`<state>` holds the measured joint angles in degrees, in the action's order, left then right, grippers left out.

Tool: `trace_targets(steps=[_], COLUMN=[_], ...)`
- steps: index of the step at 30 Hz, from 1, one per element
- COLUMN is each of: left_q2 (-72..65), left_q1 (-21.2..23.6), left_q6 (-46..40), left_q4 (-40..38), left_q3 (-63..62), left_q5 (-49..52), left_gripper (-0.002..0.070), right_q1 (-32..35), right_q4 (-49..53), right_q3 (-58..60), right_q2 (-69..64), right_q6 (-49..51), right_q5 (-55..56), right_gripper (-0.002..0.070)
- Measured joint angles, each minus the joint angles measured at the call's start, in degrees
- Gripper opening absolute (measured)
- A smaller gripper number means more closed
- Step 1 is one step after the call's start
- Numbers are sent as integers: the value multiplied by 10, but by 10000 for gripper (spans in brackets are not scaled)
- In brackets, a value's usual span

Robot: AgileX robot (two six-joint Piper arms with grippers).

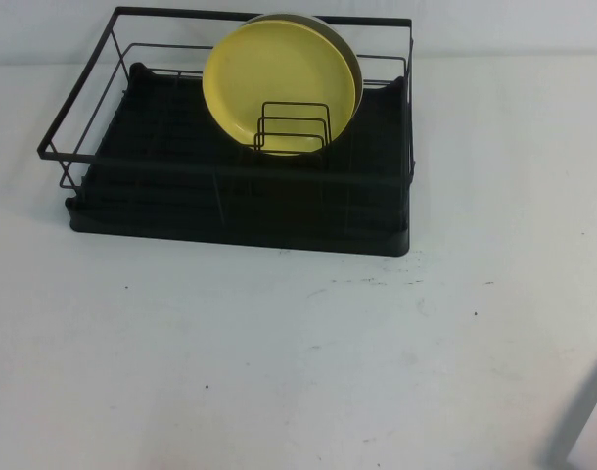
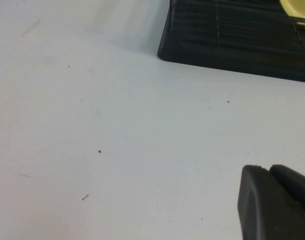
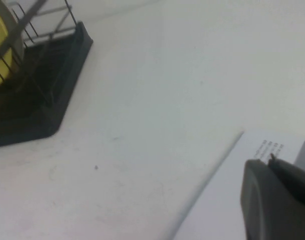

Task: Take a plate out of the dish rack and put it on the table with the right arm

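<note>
Standing upright in the dish rack [image 1: 235, 196], the plate [image 1: 279, 83] is well apart from both hands.

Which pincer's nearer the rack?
Left, probably. Left pincer faces the rack at its front edge; right pincer is off beyond its corner, over a paper sheet.

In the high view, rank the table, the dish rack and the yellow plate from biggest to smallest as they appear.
1. Table, filling most of the view.
2. Dish rack, far wider than a plate.
3. Yellow plate, standing in the rack.

Left gripper and right gripper show only in their wrist views, low over the table.
</note>
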<state>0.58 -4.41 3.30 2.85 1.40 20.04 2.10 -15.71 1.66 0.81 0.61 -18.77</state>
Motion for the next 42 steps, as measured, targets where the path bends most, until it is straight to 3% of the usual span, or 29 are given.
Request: trace_targets(steps=[10,23,30,38,42], left_q2=[0,0,0,0,0], left_q1=[0,0,0,0,0], left_q6=[0,0,0,0,0], left_q4=[0,0,0,0,0], left_q3=[0,0,0,0,0], left_q5=[0,0,0,0,0], left_gripper=[-4,-4,-4,-4,-4], right_q1=[0,0,0,0,0], right_q4=[-229,-346,-356,-325,-320], right_q3=[0,0,-100,-297,-378], right_q2=[0,0,-95,-340,-461], right_q6=[0,0,-56,-177,-228], right_q5=[107,109,-8,-209,-252], right_gripper=[-18,-18,-18,-18,-18])
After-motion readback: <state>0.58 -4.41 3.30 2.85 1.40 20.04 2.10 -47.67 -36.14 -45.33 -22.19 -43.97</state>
